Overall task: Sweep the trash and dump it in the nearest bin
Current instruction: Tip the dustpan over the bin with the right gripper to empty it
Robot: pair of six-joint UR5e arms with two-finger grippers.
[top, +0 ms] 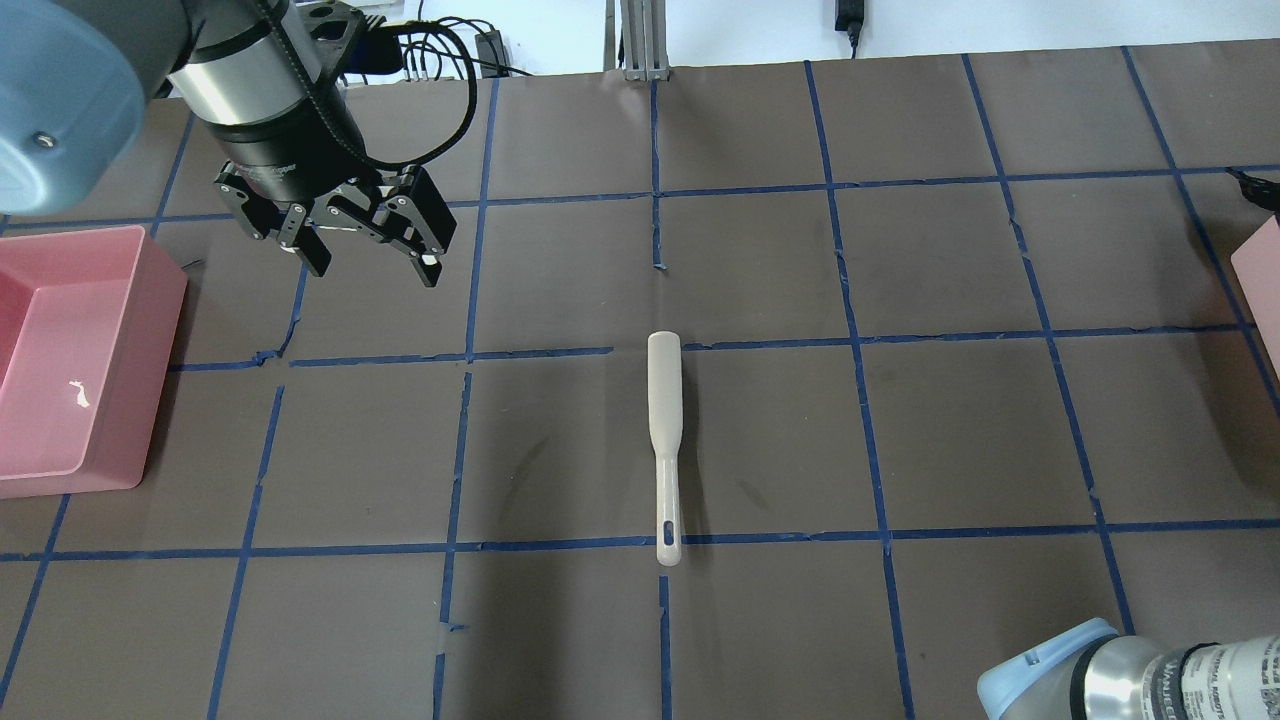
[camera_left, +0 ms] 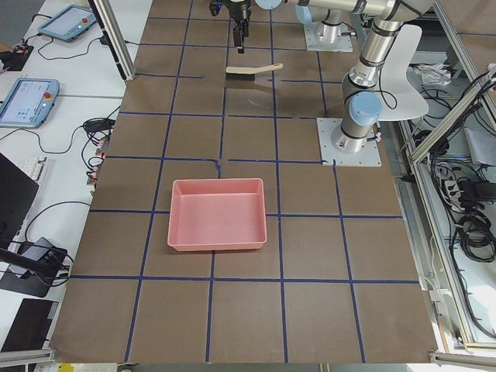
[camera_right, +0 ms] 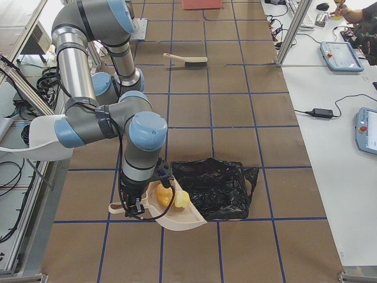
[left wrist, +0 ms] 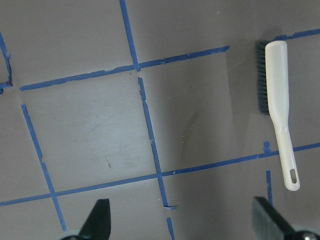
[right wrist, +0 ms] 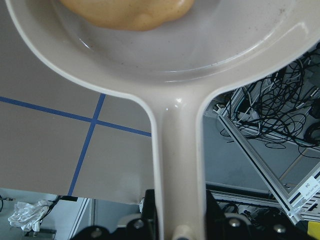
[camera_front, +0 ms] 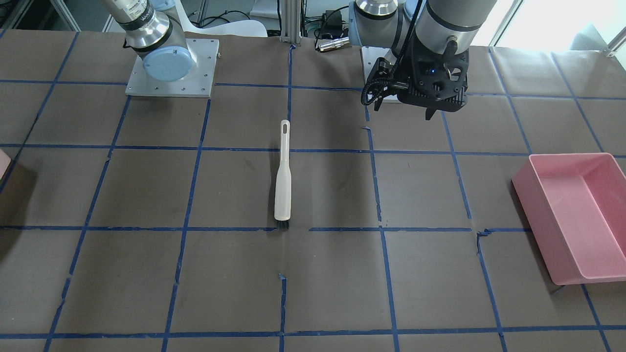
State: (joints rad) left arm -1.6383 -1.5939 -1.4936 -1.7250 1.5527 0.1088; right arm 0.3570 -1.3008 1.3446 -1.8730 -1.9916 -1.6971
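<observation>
My right gripper is shut on the handle of the cream dustpan. In the exterior right view the dustpan holds a tan-orange lump and a pale yellowish chunk. Its lip is held high above the table and a black plastic bag. The tan-orange lump also shows in the right wrist view. A cut-off corner of the dustpan shows at the overhead view's right edge and the front view's left edge. My left gripper is open and empty, high above the table.
The cream brush lies alone mid-table and shows in the left wrist view. The large pink tub stands on the robot's left side, seen whole in the exterior left view. Blue tape lines grid the brown table.
</observation>
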